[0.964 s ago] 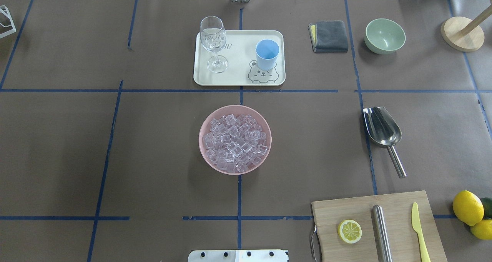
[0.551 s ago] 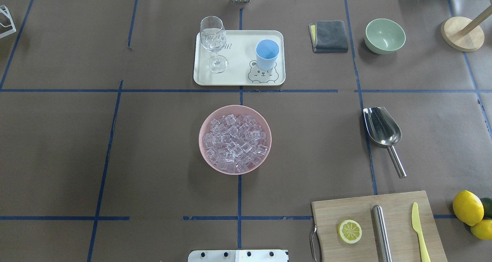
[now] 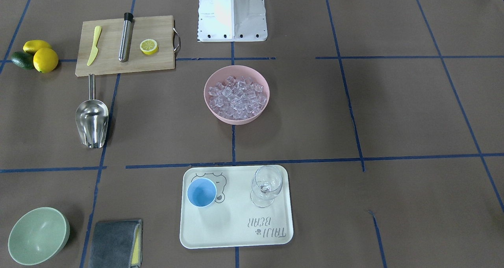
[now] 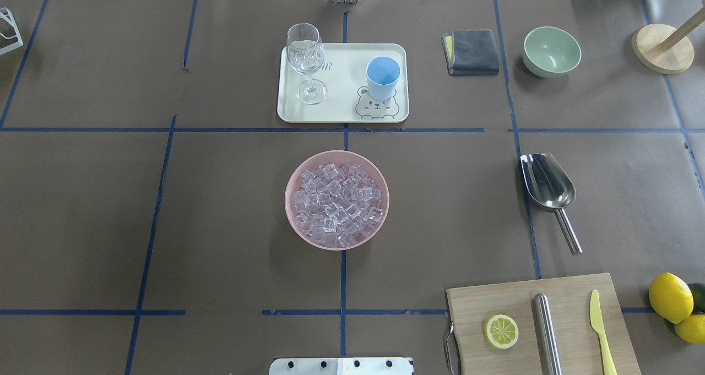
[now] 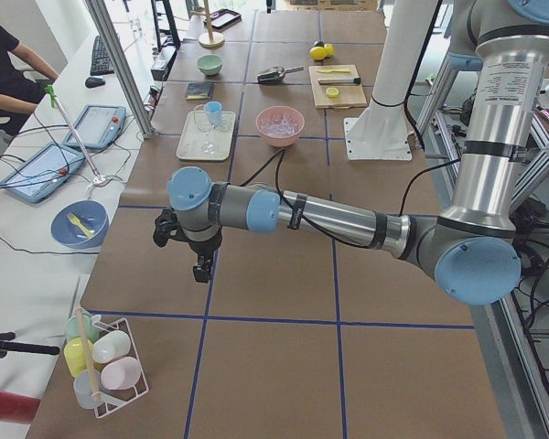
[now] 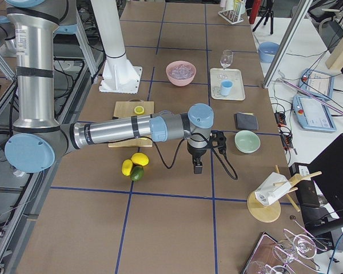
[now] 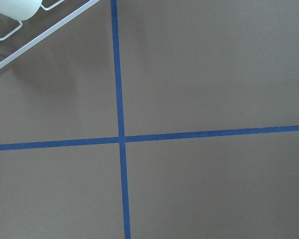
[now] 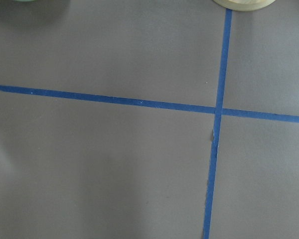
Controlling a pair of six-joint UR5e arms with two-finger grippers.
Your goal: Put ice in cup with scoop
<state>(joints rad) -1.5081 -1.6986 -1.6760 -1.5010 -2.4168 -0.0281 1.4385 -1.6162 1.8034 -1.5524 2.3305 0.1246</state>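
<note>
Whether the left gripper [image 5: 201,271] and right gripper [image 6: 198,166] have their jaws parted cannot be told; the scoop [image 4: 547,181], mid-right of the overhead view, may roll when its thin handle is pinched

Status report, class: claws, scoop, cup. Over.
Left claw, right claw far off, state unclear. Scoop ungrasped by cutting board. Ice in pink bowl; cup empty, wine glass beside.

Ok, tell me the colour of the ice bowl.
Pink bowl, clearest in the overhead exterior view.

Both arms outstretched and low, left pincer [image 5: 201,271] and right pincer [image 6: 198,168] downward, openness of each indiscernible.
</note>
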